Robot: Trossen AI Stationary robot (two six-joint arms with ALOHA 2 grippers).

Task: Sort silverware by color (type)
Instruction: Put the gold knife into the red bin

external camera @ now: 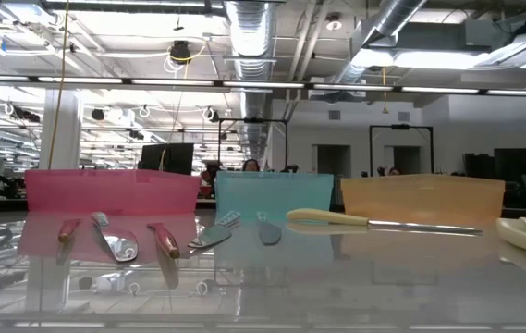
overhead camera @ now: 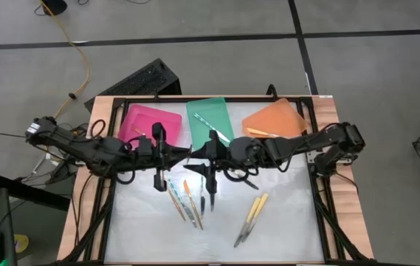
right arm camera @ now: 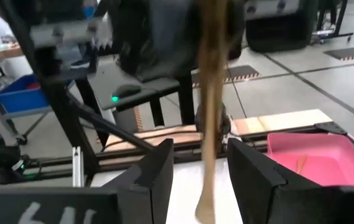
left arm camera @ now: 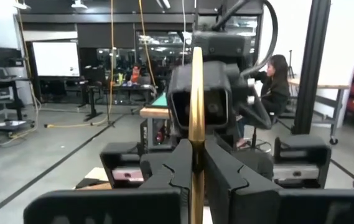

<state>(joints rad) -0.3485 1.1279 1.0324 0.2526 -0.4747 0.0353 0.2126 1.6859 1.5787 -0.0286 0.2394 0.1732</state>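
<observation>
Silverware here is slim, light and stiff — smooth metal ends that would slip, coloured handles that give the better hold (a judgement from their look). One orange-tan utensil [left arm camera: 196,112] stands upright, pinched edge-on in the closed fingers of the left gripper [left arm camera: 196,163] above the table's middle; the right gripper [right arm camera: 200,171] faces it with jaws parted on either side of the same piece, not visibly clamping it. Loose pieces lie on the table [overhead camera: 283,233] below: a mixed cluster [overhead camera: 186,201] and a pale yellow pair [overhead camera: 252,217], well apart. Behind stand the pink tray [overhead camera: 145,122], teal tray [overhead camera: 210,118] and orange tray [overhead camera: 272,120] — each gripper crowds the other's path, a likely hindrance.
</observation>
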